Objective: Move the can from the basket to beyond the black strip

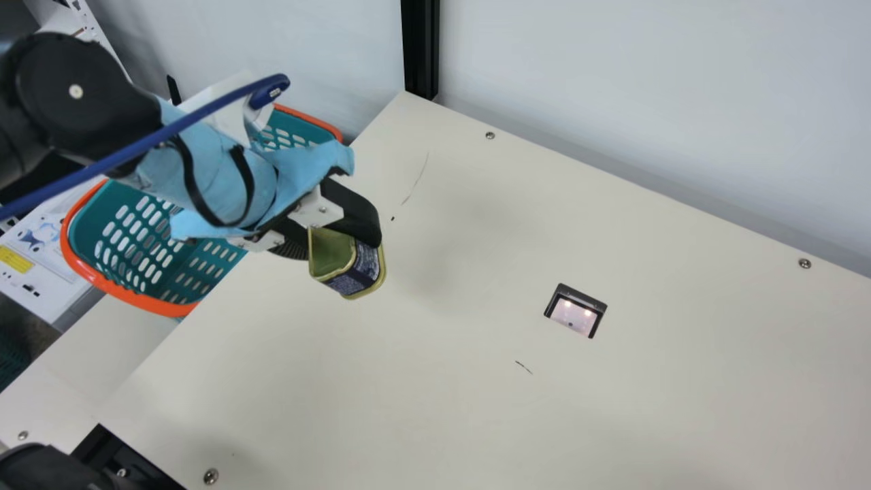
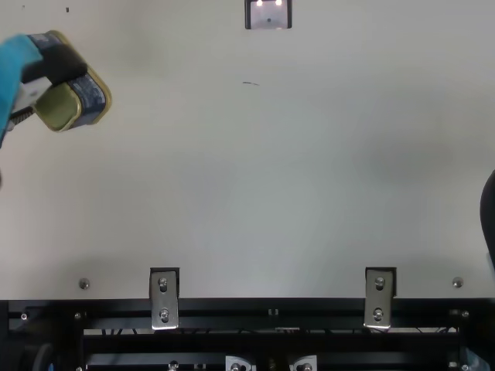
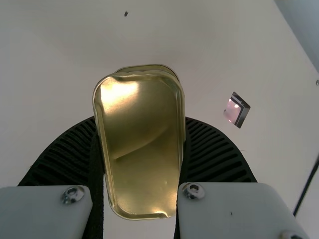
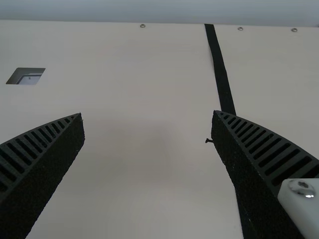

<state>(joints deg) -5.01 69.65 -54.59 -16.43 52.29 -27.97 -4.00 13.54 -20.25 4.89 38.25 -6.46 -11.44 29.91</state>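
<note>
Main view: beside the tabletop's [image 1: 476, 238] left edge we have the basket [image 1: 136, 299], then our left gripper [image 1: 335, 238] clamped around the can [image 1: 360, 271], near that edge. Top view, right: our right gripper [image 2: 489, 216], its jaws wide apart in the right wrist view.

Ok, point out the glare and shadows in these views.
Left wrist view: a bright patch of glare on the gold face of the can; main and top views: two small light spots on the inset panel; main view: a faint, soft-edged shadow on the table, beside the can.
</note>
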